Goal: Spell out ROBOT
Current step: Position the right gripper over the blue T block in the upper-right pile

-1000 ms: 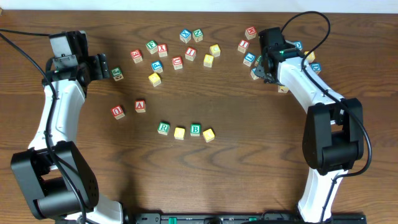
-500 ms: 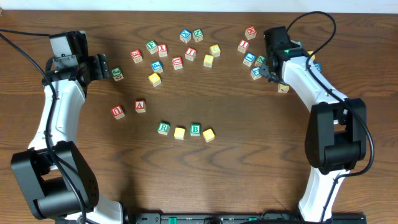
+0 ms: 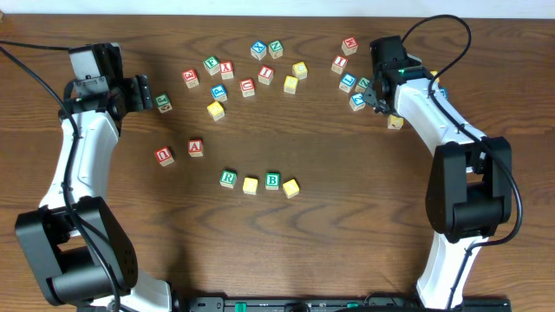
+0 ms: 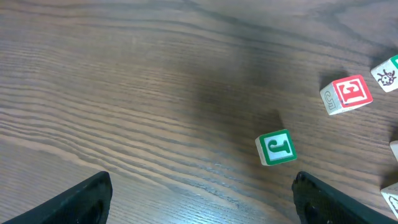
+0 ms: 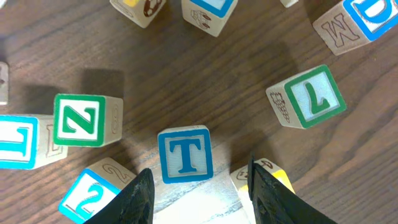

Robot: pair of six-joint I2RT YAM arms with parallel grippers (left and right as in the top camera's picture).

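Note:
A row of blocks lies at mid table: a green R block (image 3: 227, 178), a yellow block (image 3: 251, 185), a green B block (image 3: 272, 180) and a second yellow block (image 3: 290, 187). My right gripper (image 3: 375, 94) hangs open over the right-hand cluster. In the right wrist view a blue T block (image 5: 185, 154) lies flat just ahead of the open fingers (image 5: 199, 199), untouched. A yellow block (image 5: 264, 176) sits against the right finger. My left gripper (image 3: 143, 94) is open and empty at the far left, with a green J block (image 4: 276, 148) ahead of its fingers (image 4: 199, 205).
Loose letter blocks spread along the back, such as a red block (image 3: 349, 44) and a yellow one (image 3: 215, 109). A red U block (image 3: 164, 155) and a red A block (image 3: 195, 146) lie left of the row. Around T sit a green Z block (image 5: 79, 119), a blue 2 block (image 5: 93, 194) and a green block (image 5: 310, 98).
My right gripper has shifted a little to the right over the right-hand cluster. The left arm and the row of blocks have not moved.

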